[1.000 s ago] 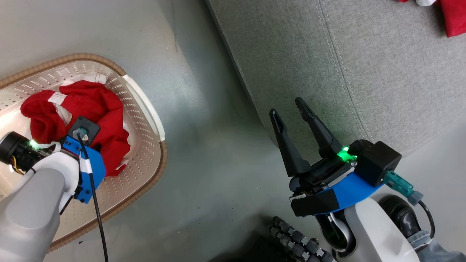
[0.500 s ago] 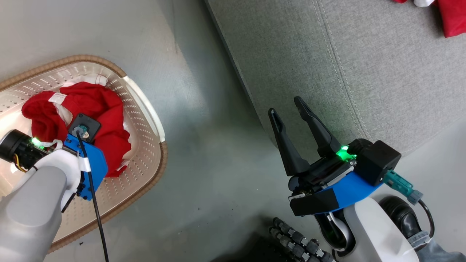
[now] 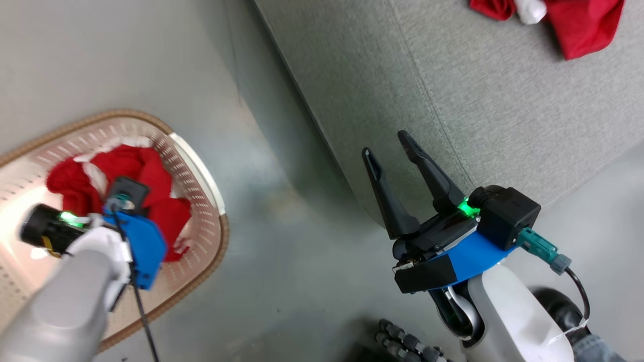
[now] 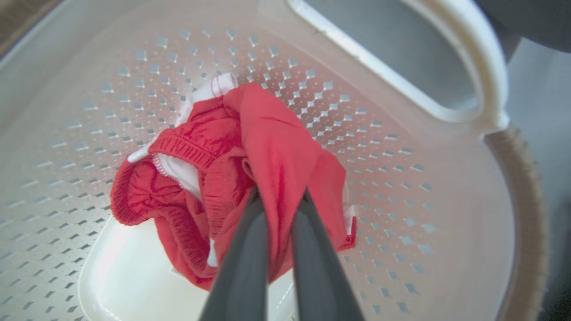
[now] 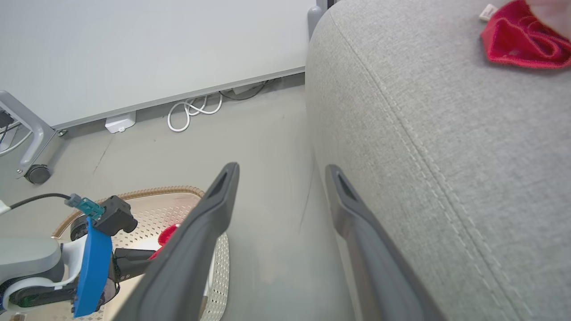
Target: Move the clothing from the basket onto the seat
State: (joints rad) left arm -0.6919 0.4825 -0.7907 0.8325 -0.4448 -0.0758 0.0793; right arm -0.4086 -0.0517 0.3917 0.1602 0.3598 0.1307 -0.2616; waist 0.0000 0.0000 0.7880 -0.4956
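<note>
Grey floor point(image 3: 282, 261) underneath, w/ basket point(image 3: 217, 236) at robot's left, seat point(image 3: 478, 100) at right. L gripper point(image 4: 280, 196) down inside basket, jaws clenched on fold of red clothing point(image 4: 214, 147), rest bunched low in basket. R gripper point(image 3: 386, 143) at seat's near edge, jaws spread wide, nothing btwn. Second red garment point(image 3: 578, 25) lying on seat, well apart from R gripper.
</note>
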